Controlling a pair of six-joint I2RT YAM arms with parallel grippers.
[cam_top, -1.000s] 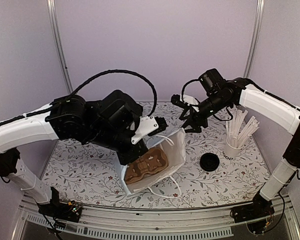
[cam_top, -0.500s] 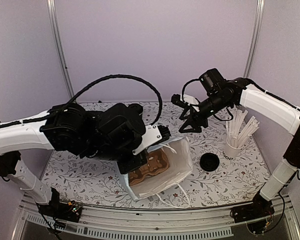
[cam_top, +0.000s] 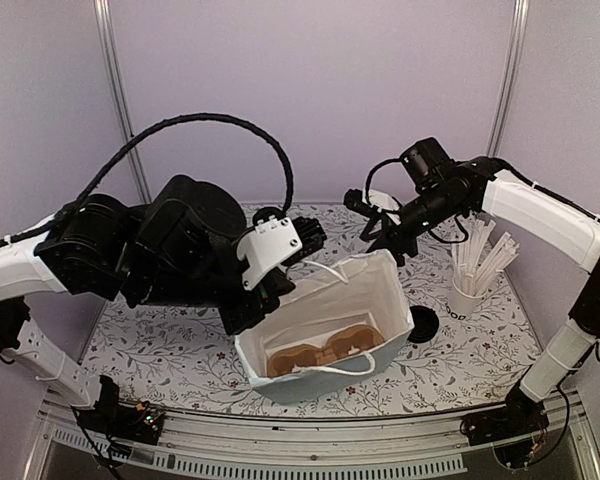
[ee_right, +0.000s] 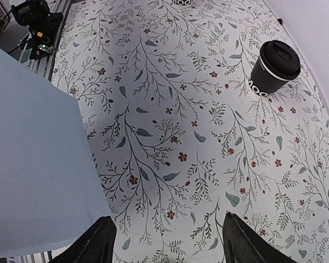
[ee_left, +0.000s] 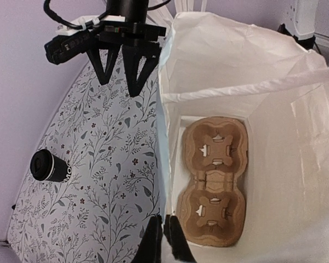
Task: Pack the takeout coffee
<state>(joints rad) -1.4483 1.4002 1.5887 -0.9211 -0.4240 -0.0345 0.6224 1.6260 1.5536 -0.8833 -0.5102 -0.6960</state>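
Note:
The takeout coffee (ee_right: 274,68), a small black lidded cup, stands on the floral table; in the top view the takeout coffee (cam_top: 421,325) is mostly hidden behind my left gripper, and the left wrist view shows the takeout coffee (ee_left: 49,166) too. The pale-blue paper bag (cam_top: 325,300) stands upright and open with the brown cup carrier (cam_top: 330,350) flat on its floor. My left gripper (ee_left: 163,230) is shut on the bag's rim. My right gripper (ee_right: 169,230) hangs open and empty above the table behind the bag, with the cup ahead of it.
A white cup of wooden stirrers (cam_top: 472,285) stands at the right, nearer the front than the coffee. The bag's white string handles (cam_top: 330,368) hang over its mouth. The purple back wall and metal posts close in the table's far side.
The left arm has lifted and drawn back, pulling the bag from a slumped tilt to standing upright with its mouth wide. The right arm has barely moved.

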